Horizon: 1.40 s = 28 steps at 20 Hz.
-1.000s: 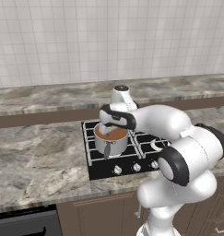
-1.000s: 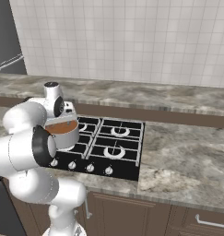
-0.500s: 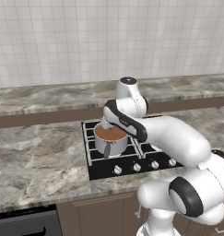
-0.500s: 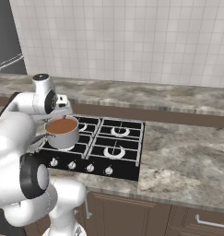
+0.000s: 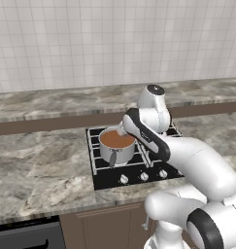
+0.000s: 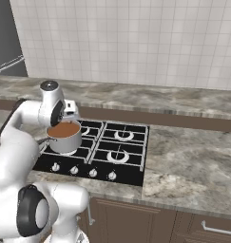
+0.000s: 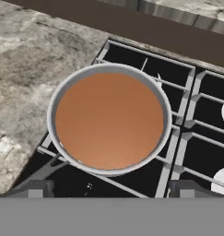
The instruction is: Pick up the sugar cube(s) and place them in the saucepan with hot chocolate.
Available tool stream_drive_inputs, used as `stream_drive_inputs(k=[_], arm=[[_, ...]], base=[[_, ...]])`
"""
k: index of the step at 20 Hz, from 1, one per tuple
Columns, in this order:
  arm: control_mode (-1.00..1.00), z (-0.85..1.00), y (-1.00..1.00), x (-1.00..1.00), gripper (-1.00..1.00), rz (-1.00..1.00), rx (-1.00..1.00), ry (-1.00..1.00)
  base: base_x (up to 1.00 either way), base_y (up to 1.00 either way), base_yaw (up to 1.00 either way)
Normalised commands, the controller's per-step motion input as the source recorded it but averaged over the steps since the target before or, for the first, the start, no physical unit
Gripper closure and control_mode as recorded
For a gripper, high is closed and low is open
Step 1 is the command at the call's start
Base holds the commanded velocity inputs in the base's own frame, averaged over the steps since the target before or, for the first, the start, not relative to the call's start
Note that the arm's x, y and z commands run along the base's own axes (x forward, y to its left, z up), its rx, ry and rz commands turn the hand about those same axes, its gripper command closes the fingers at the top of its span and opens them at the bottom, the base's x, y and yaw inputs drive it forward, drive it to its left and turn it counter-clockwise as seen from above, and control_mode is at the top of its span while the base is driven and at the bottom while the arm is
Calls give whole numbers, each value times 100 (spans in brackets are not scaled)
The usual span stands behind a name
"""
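The steel saucepan (image 5: 117, 150) stands on the front-left burner of the hob, its short handle pointing toward the counter's front. The hot chocolate (image 5: 116, 139) fills it as a flat brown disc, also plain in the right base view (image 6: 64, 129) and the hand view (image 7: 109, 120). My gripper (image 5: 121, 129) hovers just above the saucepan's far right rim, pointing down. In the hand view the saucepan (image 7: 51, 115) lies right below the gripper (image 7: 112, 188), whose fingertips (image 7: 38, 188) stand wide apart and open with nothing between them. No sugar cube is held.
The black gas hob (image 5: 139, 169) has a row of knobs (image 6: 92, 172) along its front and free burners (image 6: 119, 155) to the right. Marble counter (image 5: 37, 165) spreads on both sides; a raised ledge (image 6: 174, 102) and tiled wall stand behind.
The arm's upper links have swung out and unfolded away from the pan. The hand has shifted to the saucepan's far right rim, rising slightly. The saucepan has not moved.
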Motion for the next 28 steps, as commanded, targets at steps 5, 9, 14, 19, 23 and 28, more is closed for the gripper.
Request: stream_drive_inputs(k=[5, 9, 14, 19, 23, 28], arm=[[-100, 2, -21, -12, -100, 0, 5, -7], [-100, 1, -21, -30, -100, 0, 5, -10], [-100, 16, -10, -53, -100, 0, 7, -5], [-100, 19, -6, -72, -100, 0, 9, -6], [-100, 20, -19, -68, -100, 0, 9, -1], [-100, 14, -39, -69, -100, 0, 10, 0]], base=[[0, 0, 0], [0, 0, 0], [0, 0, 0], [0, 0, 0], [0, 0, 0], [0, 0, 0]])
